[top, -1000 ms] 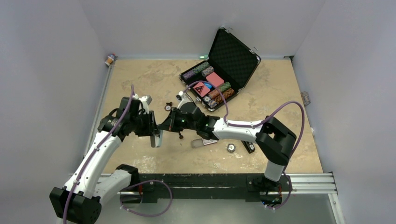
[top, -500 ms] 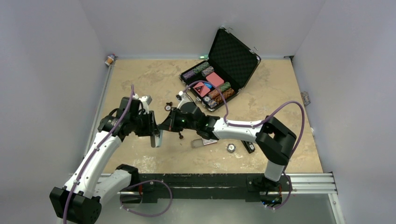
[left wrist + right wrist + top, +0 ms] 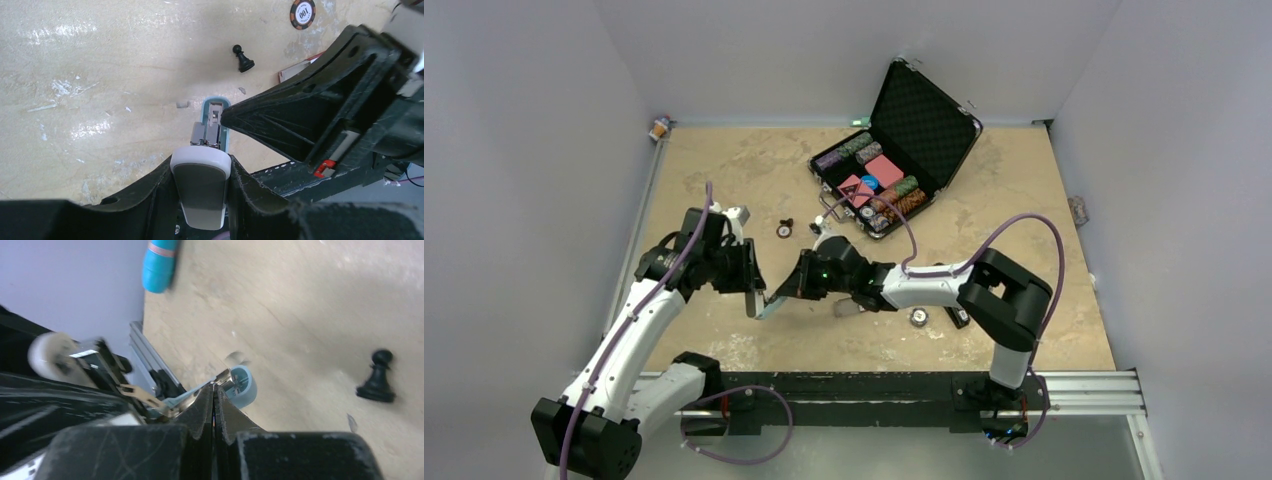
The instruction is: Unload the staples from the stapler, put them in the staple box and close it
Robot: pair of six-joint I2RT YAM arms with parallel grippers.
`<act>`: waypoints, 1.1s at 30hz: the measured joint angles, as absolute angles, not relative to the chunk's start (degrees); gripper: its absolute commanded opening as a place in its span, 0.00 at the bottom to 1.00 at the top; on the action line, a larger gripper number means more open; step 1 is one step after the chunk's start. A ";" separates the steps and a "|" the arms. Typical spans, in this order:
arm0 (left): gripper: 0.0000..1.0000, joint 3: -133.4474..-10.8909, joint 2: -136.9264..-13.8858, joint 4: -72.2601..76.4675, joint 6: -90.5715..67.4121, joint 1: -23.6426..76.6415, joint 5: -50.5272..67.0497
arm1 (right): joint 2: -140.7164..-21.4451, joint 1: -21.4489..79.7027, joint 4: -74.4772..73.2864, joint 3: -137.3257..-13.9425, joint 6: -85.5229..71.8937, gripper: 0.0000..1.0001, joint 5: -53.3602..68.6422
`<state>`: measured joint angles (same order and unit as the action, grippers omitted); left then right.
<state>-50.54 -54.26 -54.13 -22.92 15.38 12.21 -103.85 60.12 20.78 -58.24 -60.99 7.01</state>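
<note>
My left gripper (image 3: 751,290) is shut on the stapler (image 3: 765,300) and holds it above the table. In the left wrist view its white-and-grey handle end (image 3: 200,187) sits between my fingers, and the light blue base and metal magazine (image 3: 212,125) point away. My right gripper (image 3: 790,292) is shut, and its tips (image 3: 215,386) press on the metal magazine beside the blue nose (image 3: 242,385). The right gripper's finger (image 3: 280,125) reaches in from the right in the left wrist view. The staples cannot be made out in any view.
An open black case (image 3: 894,150) of poker chips stands at the back. A black pawn (image 3: 243,59) and a poker chip (image 3: 303,7) lie past the stapler. A red-and-white box (image 3: 864,305), a chip (image 3: 917,317) and a black item (image 3: 957,317) lie under the right arm.
My right gripper has moved toward the near edge and lower, onto the stapler's lower end. The stapler's blue base now angles out to the right. The left arm has barely moved.
</note>
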 measured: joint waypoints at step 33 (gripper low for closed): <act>0.00 -50.52 -53.43 -57.47 -21.91 15.40 12.08 | -102.72 76.97 19.90 -51.86 -66.67 0.01 -1.65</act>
<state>-50.52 -53.43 -57.47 -21.91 15.40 12.08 -102.72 76.97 19.90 -51.86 -66.67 -1.65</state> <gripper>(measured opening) 0.395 0.006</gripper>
